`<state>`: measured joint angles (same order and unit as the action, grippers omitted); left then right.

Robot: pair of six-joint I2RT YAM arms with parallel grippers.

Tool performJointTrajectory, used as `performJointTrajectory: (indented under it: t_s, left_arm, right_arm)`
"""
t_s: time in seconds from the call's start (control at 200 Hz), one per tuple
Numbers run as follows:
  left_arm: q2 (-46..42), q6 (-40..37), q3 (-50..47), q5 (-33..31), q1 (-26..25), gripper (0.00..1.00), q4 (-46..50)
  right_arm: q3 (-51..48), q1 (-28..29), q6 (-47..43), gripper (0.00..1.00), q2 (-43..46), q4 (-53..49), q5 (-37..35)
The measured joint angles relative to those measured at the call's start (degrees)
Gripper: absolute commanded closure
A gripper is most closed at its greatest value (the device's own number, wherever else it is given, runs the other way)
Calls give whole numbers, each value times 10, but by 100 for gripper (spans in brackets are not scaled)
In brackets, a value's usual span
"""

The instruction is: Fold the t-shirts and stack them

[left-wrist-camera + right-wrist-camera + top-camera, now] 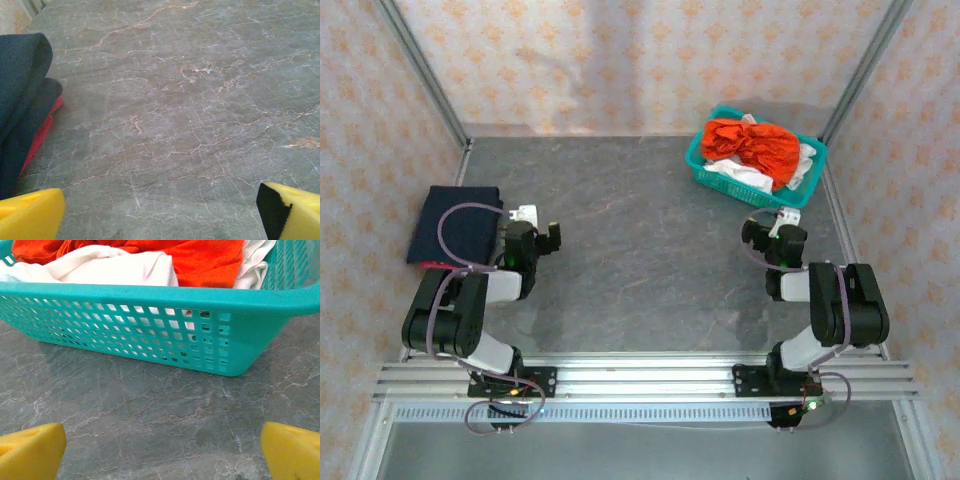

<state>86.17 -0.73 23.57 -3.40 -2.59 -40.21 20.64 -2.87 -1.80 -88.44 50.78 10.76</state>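
A folded dark navy t-shirt lies at the table's left side, with a red cloth edge showing beneath it. In the left wrist view the navy t-shirt sits on that red layer at the left edge. My left gripper stands open just right of this pile, over bare table. A crumpled orange-red t-shirt lies in the teal basket with white cloth. My right gripper is open and empty, just in front of the basket.
The grey marbled table stretches between the two arms. Patterned walls and metal frame posts enclose the back and sides. The aluminium rail carrying the arm bases runs along the near edge.
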Motion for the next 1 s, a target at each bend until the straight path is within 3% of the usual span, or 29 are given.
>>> performJointTrajectory:
  t_s: [0.856,0.996]
  left_arm:
    - [0,0,0,0,0,0,0]
    - [-24,-1,24,0,-1,0,53]
  right_arm:
    - [0,0,0,1,0,1,2]
    - [-19,0,0,1,35,2,2]
